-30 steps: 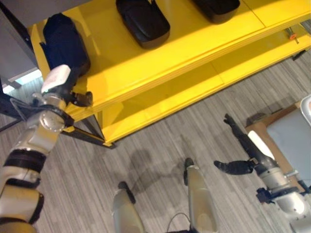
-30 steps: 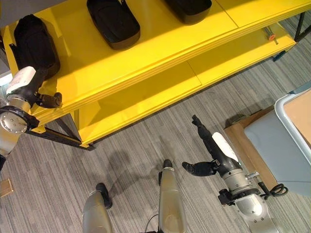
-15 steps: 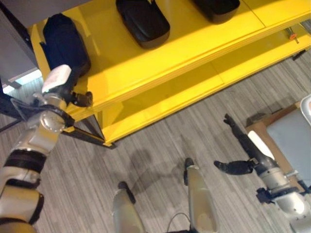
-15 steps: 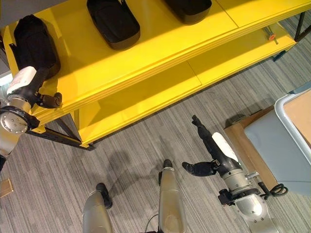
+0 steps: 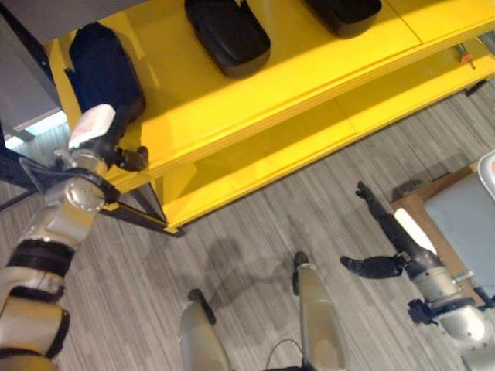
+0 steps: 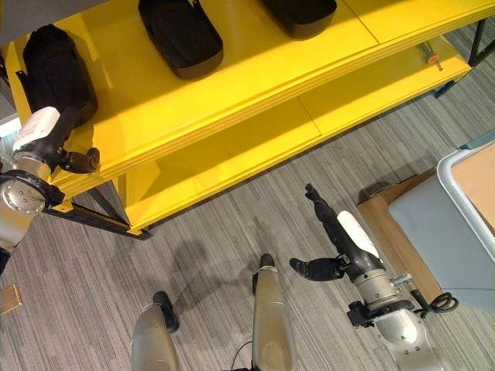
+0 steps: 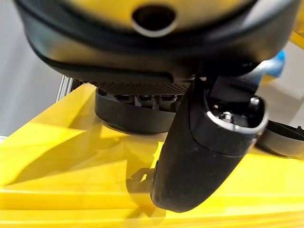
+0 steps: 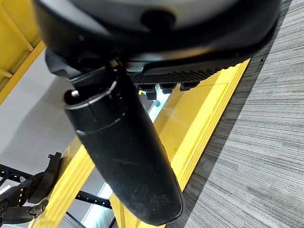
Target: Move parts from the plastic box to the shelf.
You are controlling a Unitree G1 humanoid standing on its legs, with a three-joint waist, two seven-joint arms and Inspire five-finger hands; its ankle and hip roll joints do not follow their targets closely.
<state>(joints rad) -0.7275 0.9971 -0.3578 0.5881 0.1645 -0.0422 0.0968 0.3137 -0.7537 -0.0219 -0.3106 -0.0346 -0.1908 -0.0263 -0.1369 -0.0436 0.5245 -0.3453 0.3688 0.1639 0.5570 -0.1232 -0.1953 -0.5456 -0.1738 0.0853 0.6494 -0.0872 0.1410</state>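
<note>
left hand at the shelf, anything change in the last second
Barely. The left hand at the left black part on the yellow shelf has crept slightly right and back, the part shifting with it. The other black parts and the right hand, open over the floor, stayed as they were.

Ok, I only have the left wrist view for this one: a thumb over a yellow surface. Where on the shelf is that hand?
Observer: The left hand is at the near left corner of the yellow shelf, on its top board, right by the near end of a black part.
Operator: Anything else on that board?
Observer: Yes, a second black part lies mid-board, and a third black part further right is cut off by the view's edge.
Operator: And the other hand?
Observer: The right hand hangs over the grey floor, fingers straight and empty, beside a grey box.
</note>
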